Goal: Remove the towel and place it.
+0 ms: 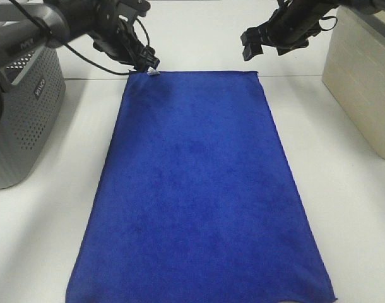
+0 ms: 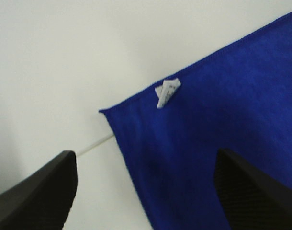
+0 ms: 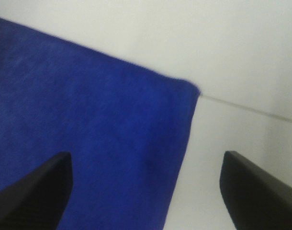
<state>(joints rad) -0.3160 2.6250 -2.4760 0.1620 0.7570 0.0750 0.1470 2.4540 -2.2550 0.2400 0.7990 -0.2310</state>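
Nearest the high camera, the towel's [image 1: 199,189] near hem runs along the bottom of the frame, slightly rippled at the right corner. Royal blue and rectangular, the cloth lies spread flat, lengthwise, on the white desk [image 1: 344,208], its far edge close to a thin seam line that crosses the desk surface. A small white tag [image 1: 153,72] sits folded at the far left corner; the left wrist view shows it lying on the blue pile just inside the hem.

Left gripper [image 1: 145,61] hangs just above that tagged corner, its black fingers [image 2: 40,191] spread apart with nothing between them; one finger is over bare desk, the other over cloth. Right gripper [image 1: 265,39] hangs above and just behind the far right corner, fingers [image 3: 36,191] likewise apart and empty, clear of the towel.

Grey perforated basket [image 1: 19,120] stands on the desk at the left, well apart from the cloth. Beige box [image 1: 363,76] stands at the right edge. Desk surface is plain, matte white, evenly lit.
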